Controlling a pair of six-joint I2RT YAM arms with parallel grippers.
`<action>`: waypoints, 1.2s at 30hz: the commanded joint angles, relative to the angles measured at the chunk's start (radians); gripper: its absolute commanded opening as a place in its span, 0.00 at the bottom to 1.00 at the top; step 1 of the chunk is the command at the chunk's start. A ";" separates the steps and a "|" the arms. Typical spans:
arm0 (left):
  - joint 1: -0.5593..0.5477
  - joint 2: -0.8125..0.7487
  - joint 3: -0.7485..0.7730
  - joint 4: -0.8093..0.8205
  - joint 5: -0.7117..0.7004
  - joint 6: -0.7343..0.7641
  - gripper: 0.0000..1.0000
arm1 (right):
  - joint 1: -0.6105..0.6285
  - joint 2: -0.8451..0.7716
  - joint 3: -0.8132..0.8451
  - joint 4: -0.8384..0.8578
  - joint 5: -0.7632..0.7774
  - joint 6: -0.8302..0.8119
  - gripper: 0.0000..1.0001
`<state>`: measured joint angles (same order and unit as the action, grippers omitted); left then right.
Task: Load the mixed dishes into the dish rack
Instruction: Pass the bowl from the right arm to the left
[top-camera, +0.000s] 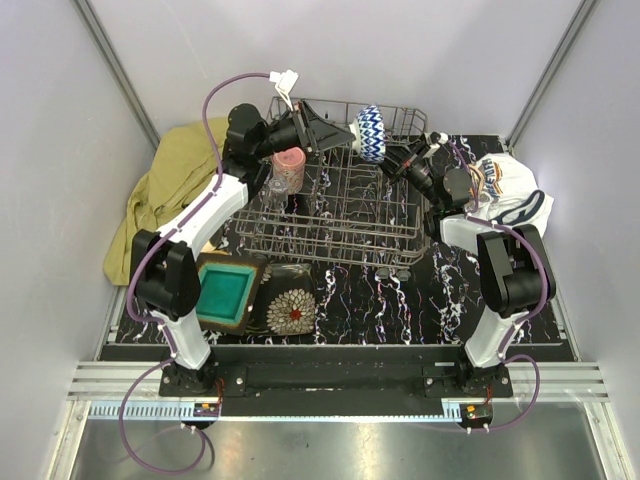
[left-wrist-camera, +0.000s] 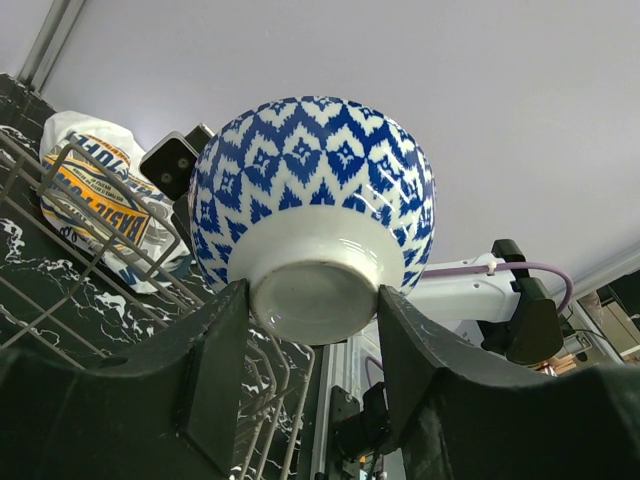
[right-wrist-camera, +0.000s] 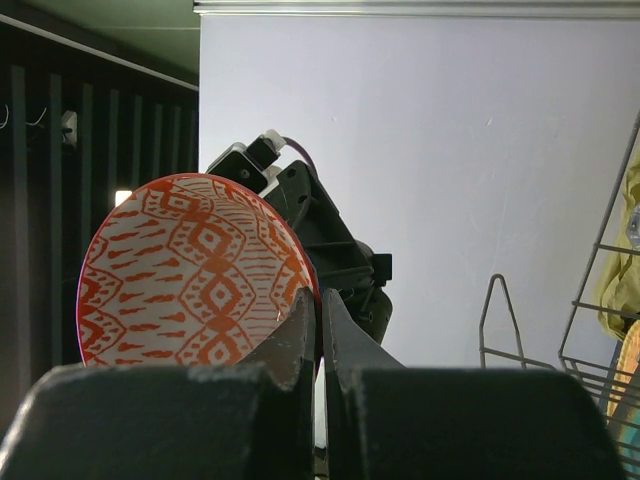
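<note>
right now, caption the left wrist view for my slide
Left jaws clamp the blue-and-white bowl by its foot, above the dish rack.

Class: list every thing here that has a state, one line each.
bowl: held up, on its side, by both claws.
left claw: shut on bowl's foot.
right claw: shut on bowl's rim.
cup: in rack.
glass: in rack.
teal plate: on table.
floral plate: on table.

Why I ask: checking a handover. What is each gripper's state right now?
Left gripper: jaws closed on the foot of the patterned bowl.
Right gripper: jaws shut on that bowl's rim.
</note>
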<state>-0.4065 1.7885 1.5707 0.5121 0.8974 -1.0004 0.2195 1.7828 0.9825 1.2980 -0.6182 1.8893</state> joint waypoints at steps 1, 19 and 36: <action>-0.040 0.018 -0.014 0.054 0.064 -0.009 0.31 | 0.031 0.006 0.016 0.109 -0.037 0.016 0.00; -0.040 0.028 0.005 0.089 0.067 -0.040 0.00 | 0.030 0.009 0.010 0.130 -0.043 0.028 0.00; -0.040 0.012 0.005 0.143 0.064 -0.086 0.00 | 0.027 0.006 0.012 0.165 -0.032 0.050 0.31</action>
<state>-0.4297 1.8133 1.5616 0.5426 0.9134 -1.0443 0.2356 1.8008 0.9787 1.3205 -0.6388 1.9327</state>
